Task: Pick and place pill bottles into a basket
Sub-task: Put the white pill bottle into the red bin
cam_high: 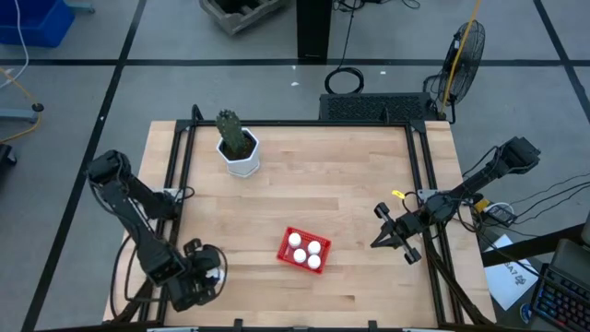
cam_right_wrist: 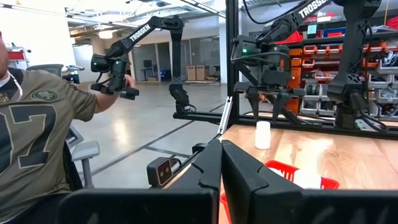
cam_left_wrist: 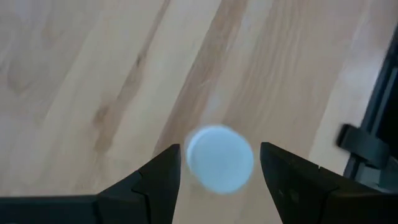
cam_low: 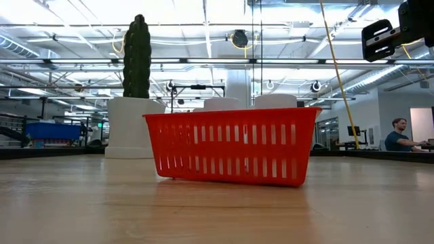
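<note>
left gripper (cam_left_wrist: 219,163) at near-left table corner, fingers spread either side of last pill bottle (cam_left_wrist: 219,159), not clamped | four bottles (cam_high: 305,249) in red basket (cam_high: 285,242) mid-table | bottle likely light, rigid, smooth plastic: squeeze mid-body | right gripper (cam_high: 395,235) parked right edge, fingers together

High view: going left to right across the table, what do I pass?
Left gripper over a pill bottle → cactus pot → basket holding four bottles → right gripper.
</note>
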`<state>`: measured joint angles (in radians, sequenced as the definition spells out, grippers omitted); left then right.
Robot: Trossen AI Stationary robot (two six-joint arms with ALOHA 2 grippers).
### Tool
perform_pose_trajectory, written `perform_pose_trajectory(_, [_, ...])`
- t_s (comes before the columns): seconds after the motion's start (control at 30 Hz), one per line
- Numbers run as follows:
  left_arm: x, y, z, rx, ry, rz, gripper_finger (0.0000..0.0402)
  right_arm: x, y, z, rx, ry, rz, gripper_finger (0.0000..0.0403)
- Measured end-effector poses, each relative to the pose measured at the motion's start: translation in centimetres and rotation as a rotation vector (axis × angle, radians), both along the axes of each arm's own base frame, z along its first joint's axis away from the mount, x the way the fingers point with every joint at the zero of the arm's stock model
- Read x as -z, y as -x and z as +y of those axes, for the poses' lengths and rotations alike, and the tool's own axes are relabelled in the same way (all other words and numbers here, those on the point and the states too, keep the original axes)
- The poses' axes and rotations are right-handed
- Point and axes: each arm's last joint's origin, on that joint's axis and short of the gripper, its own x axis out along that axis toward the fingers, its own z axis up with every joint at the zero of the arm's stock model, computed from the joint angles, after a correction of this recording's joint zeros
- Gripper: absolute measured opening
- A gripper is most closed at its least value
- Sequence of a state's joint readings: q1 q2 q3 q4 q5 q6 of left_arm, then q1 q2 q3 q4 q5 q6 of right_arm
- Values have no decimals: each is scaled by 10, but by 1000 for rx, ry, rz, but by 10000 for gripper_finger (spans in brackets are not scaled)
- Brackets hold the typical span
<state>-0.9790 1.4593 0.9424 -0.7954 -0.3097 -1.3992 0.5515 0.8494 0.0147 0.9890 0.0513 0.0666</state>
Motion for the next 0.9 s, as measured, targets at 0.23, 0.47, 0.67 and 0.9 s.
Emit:
perform_pose_trajectory(0.23, [1, 11, -4, -26, -14, -6, 225, 0, 0, 0, 0, 0, 0, 4])
perform_pose_trajectory(0.47, [0, 11, -5, -22, -23, -34, 225, 0, 0, 0, 0, 0, 0, 4])
perform_pose_trajectory(0.67, [6, 9, -7, -20, -46, -31, 225, 0, 0, 0, 0, 0, 0, 4])
perform_pose_trajectory(0.9, [20, 5, -13, -21, -66, 5, 225, 0, 0, 0, 0, 0, -1, 4])
